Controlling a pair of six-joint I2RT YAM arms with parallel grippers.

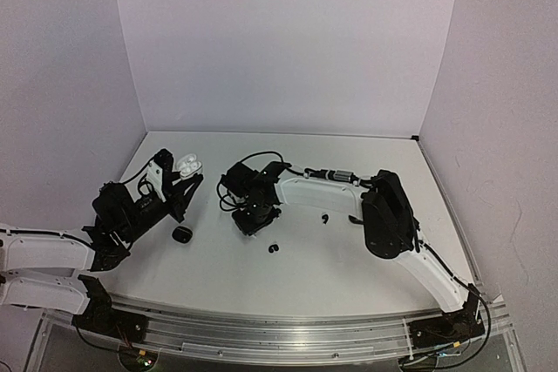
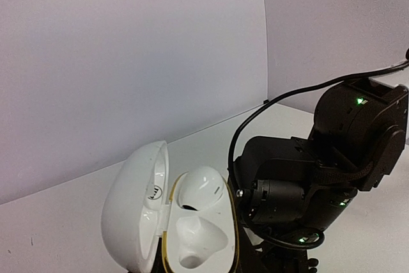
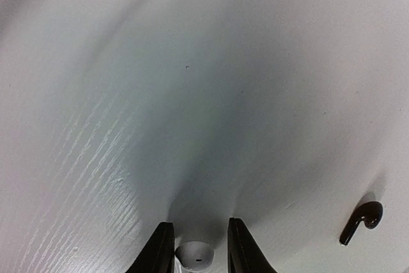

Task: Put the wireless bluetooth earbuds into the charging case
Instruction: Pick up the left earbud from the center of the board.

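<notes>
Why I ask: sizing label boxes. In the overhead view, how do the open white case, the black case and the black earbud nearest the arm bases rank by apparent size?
1. open white case, though it looks lifted toward the camera, which may flatter it.
2. black case.
3. black earbud.

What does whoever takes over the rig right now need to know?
Left gripper: shut on the white charging case, lid open.
Right gripper: open, jaws either side of a white earbud on the table, not yet gripped.
Black case and black earbuds lie loose on the table.
Done: white case open. Whether its wells are filled is unclear.
Left: grip the white bud, seat it, then the black ones.
</notes>
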